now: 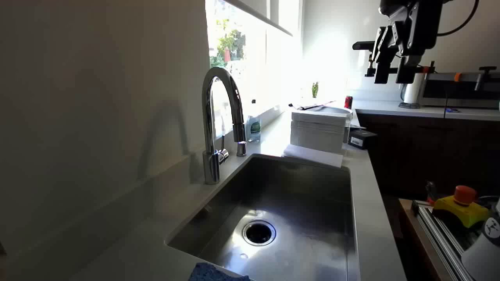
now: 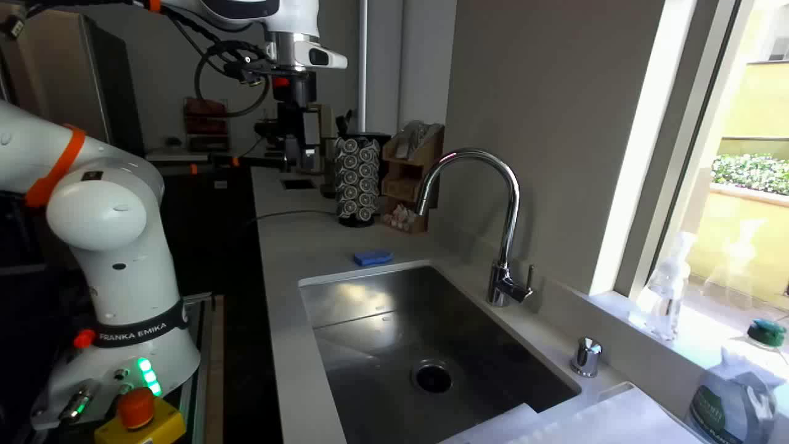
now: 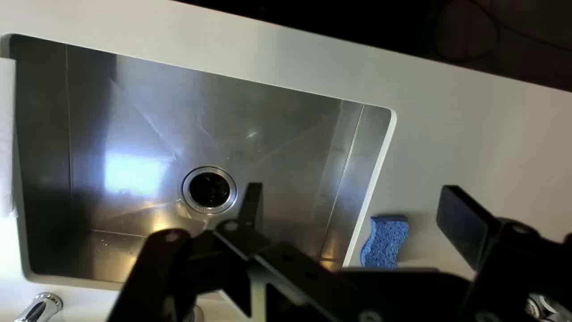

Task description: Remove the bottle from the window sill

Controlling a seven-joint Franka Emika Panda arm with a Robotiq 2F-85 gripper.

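Gripper (image 3: 353, 205) hangs higher than the sink (image 2: 363, 354), jaws spread wide. Clear spray bottle (image 2: 667, 296) stands on the window sill (image 2: 698, 349), faucet (image 2: 511, 216) side of the sink. Blue sponge (image 3: 385, 241) just beside the sink's short edge.

We hold the arm (image 2: 98, 213) sloped above its upright base (image 2: 114, 356). We suspend the wrist (image 2: 294, 48) high, with the gripper (image 1: 393, 75) directed downward and its two fingers (image 3: 462, 222) set wide apart. The base's indicator lights (image 2: 149, 377) show green.
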